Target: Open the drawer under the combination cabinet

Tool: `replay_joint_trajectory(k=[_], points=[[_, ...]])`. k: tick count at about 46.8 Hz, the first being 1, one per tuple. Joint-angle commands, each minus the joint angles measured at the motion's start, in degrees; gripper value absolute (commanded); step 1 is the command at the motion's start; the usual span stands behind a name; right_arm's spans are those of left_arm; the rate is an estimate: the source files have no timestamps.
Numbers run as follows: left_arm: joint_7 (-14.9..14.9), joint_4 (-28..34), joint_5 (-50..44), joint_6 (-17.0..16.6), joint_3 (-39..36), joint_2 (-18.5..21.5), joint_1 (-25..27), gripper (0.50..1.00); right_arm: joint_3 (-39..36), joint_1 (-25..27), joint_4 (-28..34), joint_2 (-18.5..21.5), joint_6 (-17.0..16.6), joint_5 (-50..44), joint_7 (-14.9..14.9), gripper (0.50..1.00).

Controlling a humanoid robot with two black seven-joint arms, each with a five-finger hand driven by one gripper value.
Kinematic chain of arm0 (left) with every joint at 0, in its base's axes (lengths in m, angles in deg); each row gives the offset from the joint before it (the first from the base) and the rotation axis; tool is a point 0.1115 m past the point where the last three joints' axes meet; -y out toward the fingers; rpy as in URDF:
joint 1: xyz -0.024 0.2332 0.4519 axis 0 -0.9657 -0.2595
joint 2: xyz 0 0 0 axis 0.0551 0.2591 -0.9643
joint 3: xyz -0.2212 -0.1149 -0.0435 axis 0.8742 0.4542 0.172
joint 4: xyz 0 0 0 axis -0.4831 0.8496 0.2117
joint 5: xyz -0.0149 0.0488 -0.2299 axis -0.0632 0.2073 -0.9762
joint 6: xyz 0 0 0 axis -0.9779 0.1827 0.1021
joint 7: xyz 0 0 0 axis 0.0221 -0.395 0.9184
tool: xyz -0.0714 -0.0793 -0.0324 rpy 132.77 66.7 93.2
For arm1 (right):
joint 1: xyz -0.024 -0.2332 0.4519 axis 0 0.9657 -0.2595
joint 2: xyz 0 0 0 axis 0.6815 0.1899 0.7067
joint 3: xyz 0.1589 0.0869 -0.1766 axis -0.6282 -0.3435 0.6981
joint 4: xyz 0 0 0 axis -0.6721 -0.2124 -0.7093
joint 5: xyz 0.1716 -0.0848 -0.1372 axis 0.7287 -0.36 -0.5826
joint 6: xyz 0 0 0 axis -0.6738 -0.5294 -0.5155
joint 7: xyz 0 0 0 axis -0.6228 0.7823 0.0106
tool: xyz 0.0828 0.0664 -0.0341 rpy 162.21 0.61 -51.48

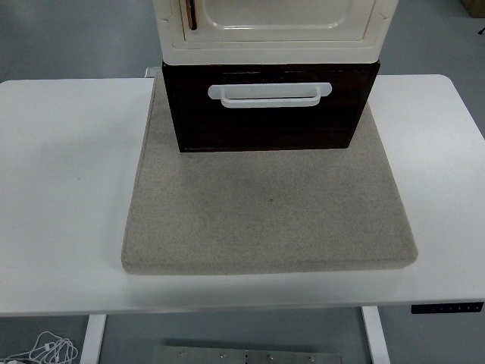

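Sitting on the grey mat [269,212], the dark drawer [269,117] with white handle [270,95] — no fingers in view.

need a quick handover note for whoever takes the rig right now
Hands: neither robot hand is in view.
Things: the dark brown wooden drawer sits under the cream cabinet, on a beige fabric mat on the white table. Its white bar handle faces the near edge.
Done: nothing visible; the drawer looks shut.
Left: reach in, grip the handle, pull the drawer toward the near edge.
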Motion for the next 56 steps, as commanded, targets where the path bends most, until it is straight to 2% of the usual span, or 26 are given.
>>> replay_joint_trajectory(k=[1,10,21,33,41,52,56], points=[[-2.50,1.84,2.14,0.00,-3.96,0.08,0.57,1.000,-0.08,0.00,0.00,0.00,0.00,0.02,0.00,0.926],[-7.60,5.97,5.92,0.09,-13.63,0.08,1.98,1.000,0.01,0.00,0.00,0.00,0.00,0.02,0.00,0.926],[-10.07,6.94,9.53,0.35,-20.14,-0.62,1.89,1.000,-0.08,0.00,0.00,0.00,0.00,-0.07,0.00,0.926],[-12.26,6.06,9.79,1.23,-22.51,-0.71,1.62,1.000,0.01,0.00,0.00,0.00,0.00,0.02,0.00,0.926],[-17.01,5.19,9.79,1.59,-23.04,-1.50,1.36,1.000,-0.08,0.00,0.00,0.00,0.00,0.02,0.00,0.926],[-20.44,0.88,9.79,1.59,-23.04,-4.05,1.19,1.000,0.01,0.00,0.00,0.00,0.00,-0.07,0.00,0.928],[-20.62,-0.52,9.79,1.67,-23.04,-5.02,0.83,1.000,-0.08,0.00,0.00,0.00,0.00,-0.06,0.00,0.926]])
